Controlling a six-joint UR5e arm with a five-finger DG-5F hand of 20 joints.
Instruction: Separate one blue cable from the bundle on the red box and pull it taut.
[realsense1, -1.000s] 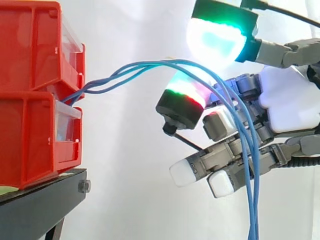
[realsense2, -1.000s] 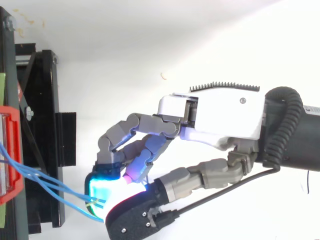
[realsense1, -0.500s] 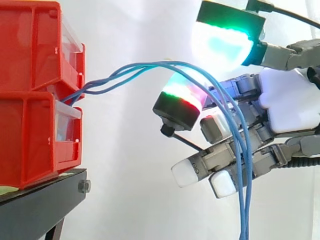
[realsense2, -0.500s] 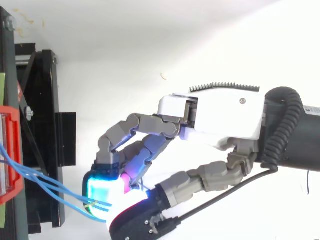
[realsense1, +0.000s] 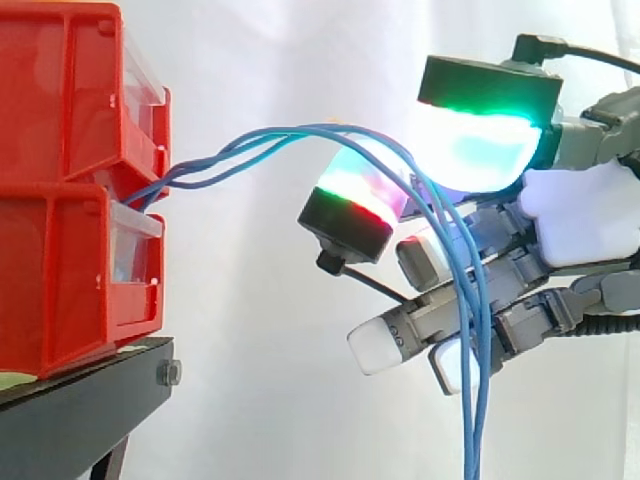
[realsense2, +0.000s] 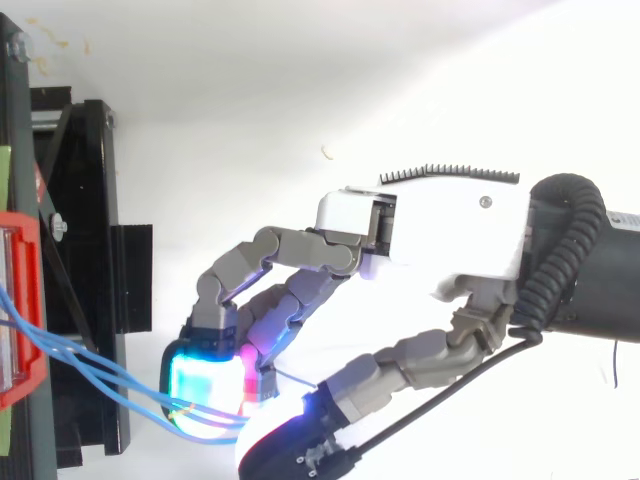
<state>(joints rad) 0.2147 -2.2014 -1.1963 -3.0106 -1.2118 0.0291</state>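
Several blue cables (realsense1: 250, 145) run twisted out of the gap between the two stacked red bins (realsense1: 60, 110), arch to the right and drop in front of the hand (realsense1: 580, 215). The hand comes in from the right with its fingers curled. Its cyan-green finger pad (realsense1: 480, 150) sits right beside the red-green thumb pad (realsense1: 350, 195), and the cables pass between the two. In the top view the cables (realsense2: 110, 385) end between the cyan pad (realsense2: 205, 385) and the thumb of the hand (realsense2: 440, 235). I cannot tell whether one strand is apart from the others.
The bins stand on a black stand (realsense1: 80, 410) at the left, and the top view shows the bin edge (realsense2: 25, 300) and the stand (realsense2: 90, 250). A white curtain lies behind. The loose cable ends (realsense1: 470, 440) hang down below the hand.
The upper finger pad has come down and to the right, and the hand has opened a little. The hanging cable part has shifted left, and the thumb has edged left.
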